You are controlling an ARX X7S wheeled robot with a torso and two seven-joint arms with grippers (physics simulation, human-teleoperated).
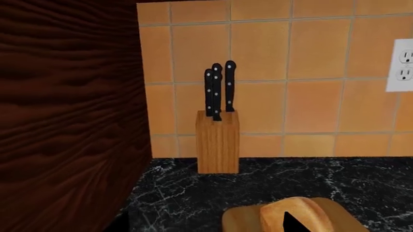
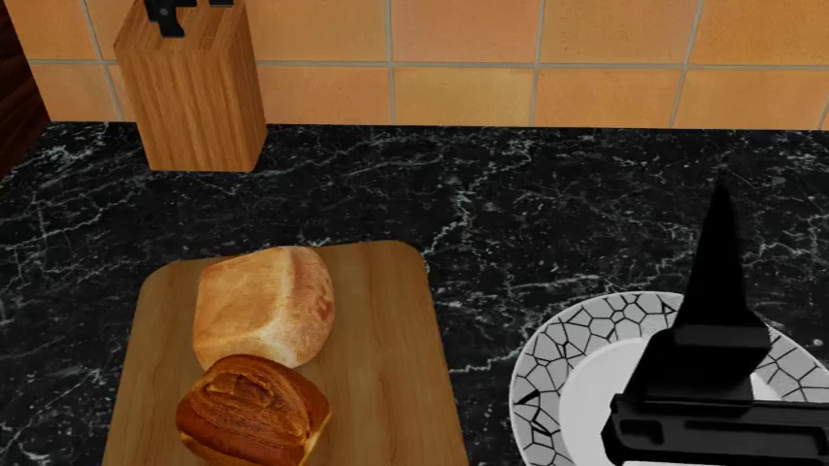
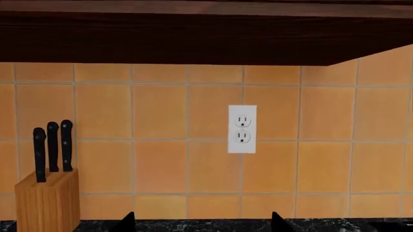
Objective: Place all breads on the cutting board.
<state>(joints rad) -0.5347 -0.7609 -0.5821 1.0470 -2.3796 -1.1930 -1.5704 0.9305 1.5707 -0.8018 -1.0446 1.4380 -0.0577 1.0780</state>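
- Cutting board (image 2: 388,388): lay flat on the black marble countertop (image 2: 518,194), toward the robot's left in the head view; its near end ran out of frame.
- Loaf chunk (image 2: 266,303): pale golden, rested on the board, its long axis running from the board's far edge toward the robot.
- Round roll (image 2: 252,408): darker, glossy, layered crust; sat on the board at the loaf's near end, touching it.
- Right gripper (image 2: 719,291): a dark form hanging above the patterned plate (image 2: 570,340), which stood on the counter just beside the board's right edge. In the right wrist view two dark fingertips (image 3: 125,223) showed well apart with nothing between them, so the jaws stood wide and empty.
- Left gripper (image 1: 295,223): two dark tips showed well apart in the left wrist view, the right one over the loaf; it could not be told whether it touched the bread.
- Knife block (image 2: 192,87): upright at the tiled wall (image 2: 583,58), well apart from the board, holding three black-handled knives (image 1: 217,89).
- Wall outlet (image 3: 242,129): white, on the tiles, beneath a dark wooden cabinet (image 3: 193,34).
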